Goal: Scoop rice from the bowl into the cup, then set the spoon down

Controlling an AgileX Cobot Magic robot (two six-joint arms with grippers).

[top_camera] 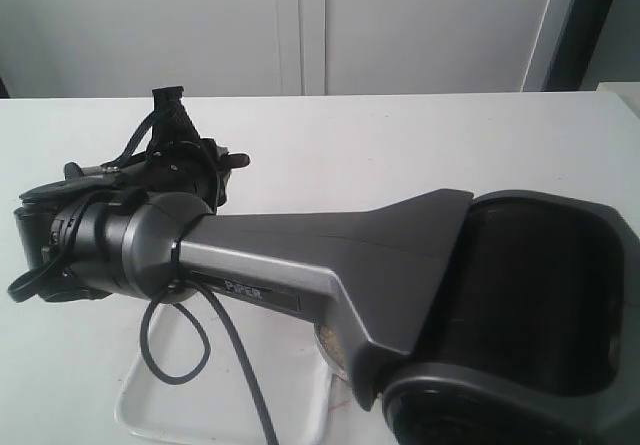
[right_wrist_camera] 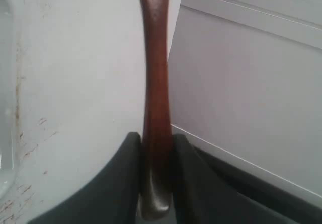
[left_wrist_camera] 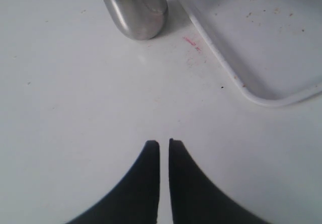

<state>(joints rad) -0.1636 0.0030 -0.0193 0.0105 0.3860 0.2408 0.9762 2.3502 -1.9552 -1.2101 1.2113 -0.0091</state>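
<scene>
The cup (left_wrist_camera: 135, 8) stands upright on the white table, well ahead of my left gripper (left_wrist_camera: 164, 142), whose fingers are shut with only a thin slit between them and nothing in it. My right gripper (right_wrist_camera: 156, 136) is shut on the spoon (right_wrist_camera: 155, 68), clamping the slim reddish-brown handle, which runs out of the frame so its oval end is unseen. A bit of shiny steel rim (top_camera: 328, 350) peeks from under the big arm; I cannot tell whether it is the cup or the bowl. No rice is clearly visible.
A white tray (left_wrist_camera: 261, 43) with a few crumbs lies beside the cup and shows again as the tray (top_camera: 200, 405) in the exterior view. A grey arm (top_camera: 300, 265) crosses the foreground, hiding much of the table. The table's far edge meets white cabinets (right_wrist_camera: 241, 93).
</scene>
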